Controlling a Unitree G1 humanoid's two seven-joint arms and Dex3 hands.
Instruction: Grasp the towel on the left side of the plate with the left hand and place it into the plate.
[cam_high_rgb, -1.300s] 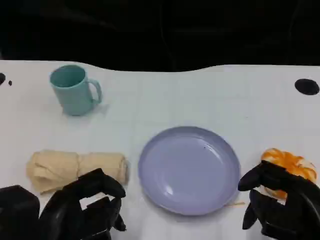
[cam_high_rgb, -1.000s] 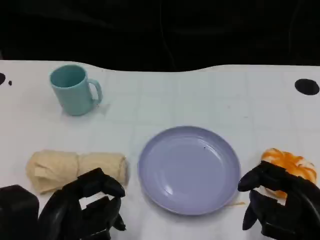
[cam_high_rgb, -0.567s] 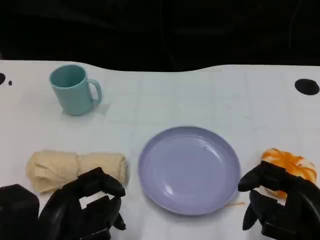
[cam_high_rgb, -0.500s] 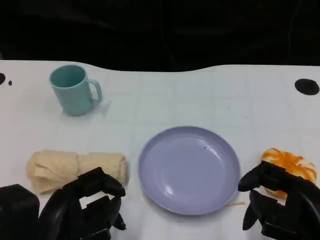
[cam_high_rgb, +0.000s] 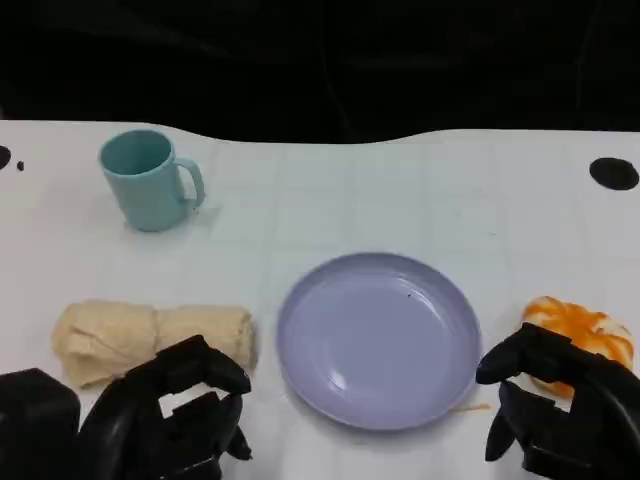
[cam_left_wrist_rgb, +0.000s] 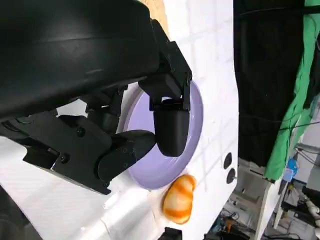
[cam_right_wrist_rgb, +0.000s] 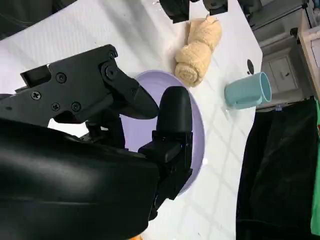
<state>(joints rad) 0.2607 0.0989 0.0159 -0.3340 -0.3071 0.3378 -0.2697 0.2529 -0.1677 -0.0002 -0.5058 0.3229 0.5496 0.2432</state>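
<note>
- Plate: centre, bare.
- Left hand: near-left, cut by frame edge, fingers loosely curled, grasping nothing.
- Right hand: likewise released, hiding part of an orange thing (identity unclear).
- Towel: rolled, left of plate, near edge hidden by left hand.

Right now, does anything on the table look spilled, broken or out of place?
Nothing stands out. The mug stands upright, the plate lies flat and bare, the rolled towel lies to its left, and an orange thing lies to its right.
</note>
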